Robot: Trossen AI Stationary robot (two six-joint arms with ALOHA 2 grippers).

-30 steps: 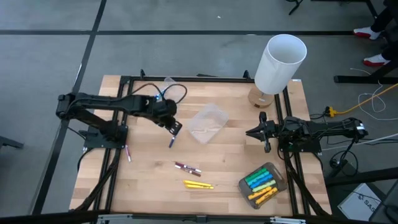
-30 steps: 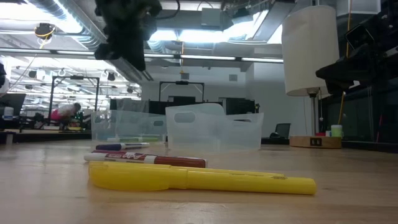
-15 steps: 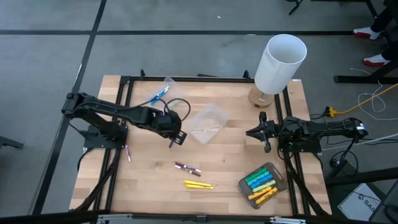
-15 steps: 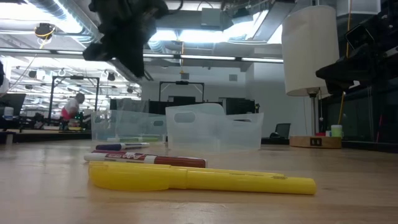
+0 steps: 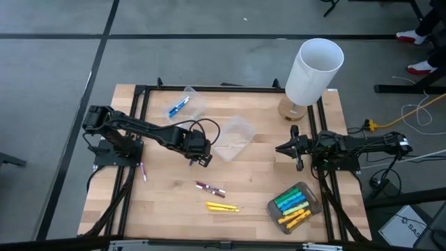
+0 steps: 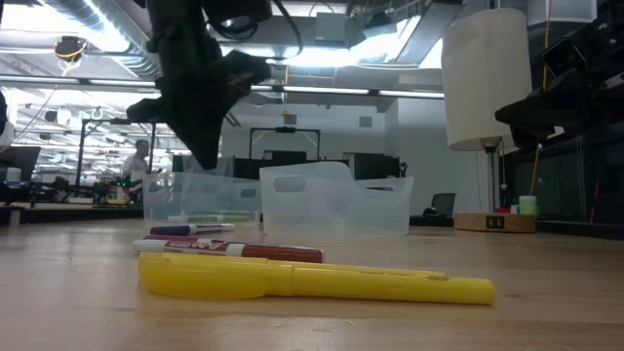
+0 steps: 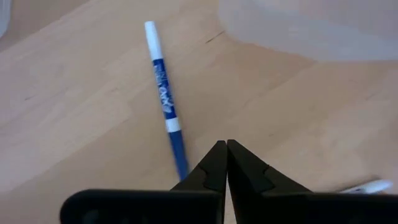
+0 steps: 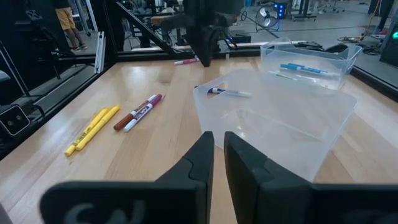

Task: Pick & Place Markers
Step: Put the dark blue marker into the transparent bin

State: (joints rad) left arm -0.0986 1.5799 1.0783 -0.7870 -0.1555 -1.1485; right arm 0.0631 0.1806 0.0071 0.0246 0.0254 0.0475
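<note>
**Left arm lowers toward a blue marker at mid-desk**

Seen from above, the desk [image 5: 167, 209] fills the centre of the frame. The left gripper [image 5: 201, 159], jaws clenched and empty, hangs over a blue marker [image 7: 164, 106] left of centre; it likely must open before grasping. The right gripper [image 5: 295, 156] waits at right, jaws nearly closed. More markers [image 5: 216, 197] lie lower centre. From above, the arm hides the blue marker.

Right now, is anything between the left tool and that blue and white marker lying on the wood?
Nothing visible. The left tool, fingers shut, hangs just above the blue and white marker, with a clear bin and another marker nearby.
</note>
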